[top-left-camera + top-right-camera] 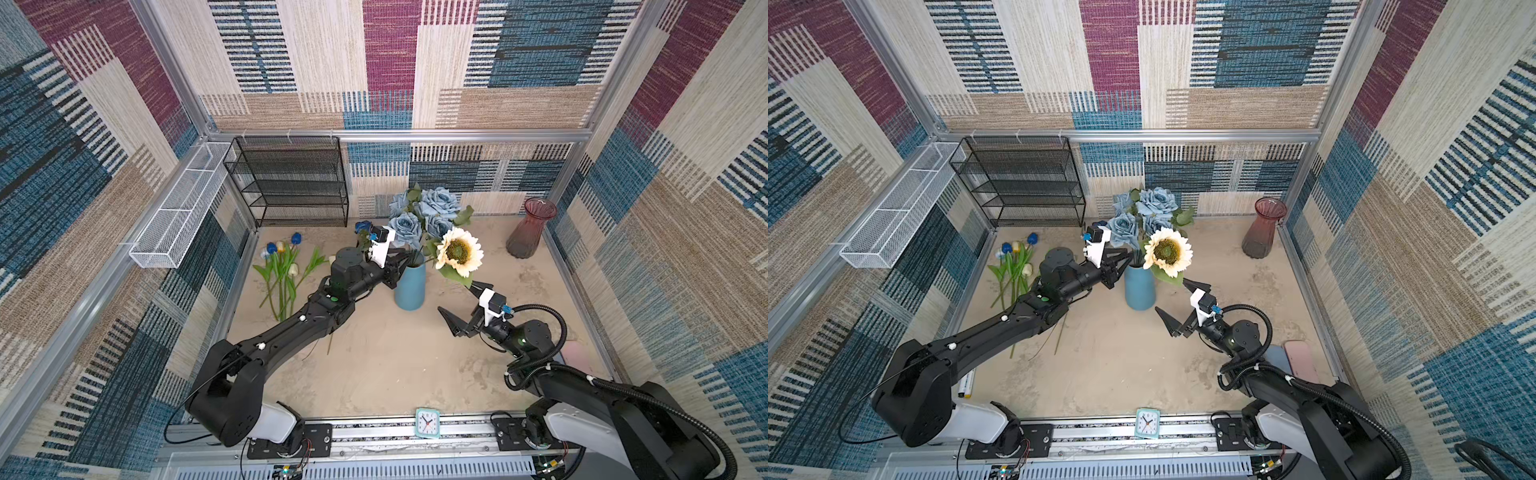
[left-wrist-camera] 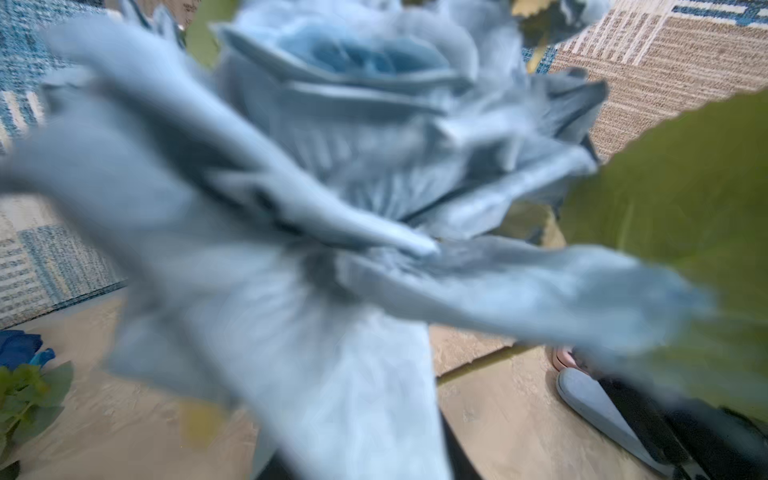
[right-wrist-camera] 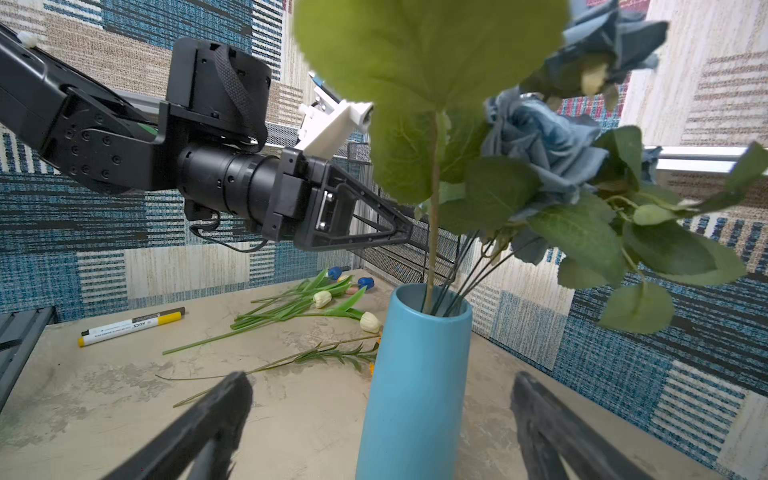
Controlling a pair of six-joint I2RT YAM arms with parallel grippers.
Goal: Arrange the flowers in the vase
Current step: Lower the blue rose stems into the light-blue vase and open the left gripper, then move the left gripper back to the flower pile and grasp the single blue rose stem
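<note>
The blue vase (image 1: 409, 286) stands upright on the sand-coloured tabletop (image 1: 374, 365) at the centre of both top views. The dusty-blue roses (image 1: 436, 203) and the cream sunflower (image 1: 459, 249) are already set in it. The tulips (image 1: 282, 266) lie left of centre, a deep-blue rose (image 1: 363, 227) is seen to the upper left of the vase, and a thin sprig with an orange bloom (image 3: 324, 357) lies at the vase's foot. The left gripper (image 1: 405, 259) is held at the stems just above the vase mouth. Its jaws appear slightly parted, but whether a stem is pinched cannot be told. The right gripper (image 1: 456, 296) is spread wide at the lower right of the vase, with nothing in it. A tip-over is judged the main danger. The vase is tall, narrow and smooth and the bouquet is top-heavy and leans right, so it could be dragged over by a sideways pull with a stem caught. Roses could also be lifted out if snagged, since the left wrist view is filled by blurred cloth petals. The petals are matt, frayed fabric and the leaves are broad and serrated. The rose stems are thin dark wire, while the sunflower stem is thicker and pale green. The vase is a plain cylinder. A ribbed red glass vase (image 1: 530, 232) stands empty at the upper right.
</note>
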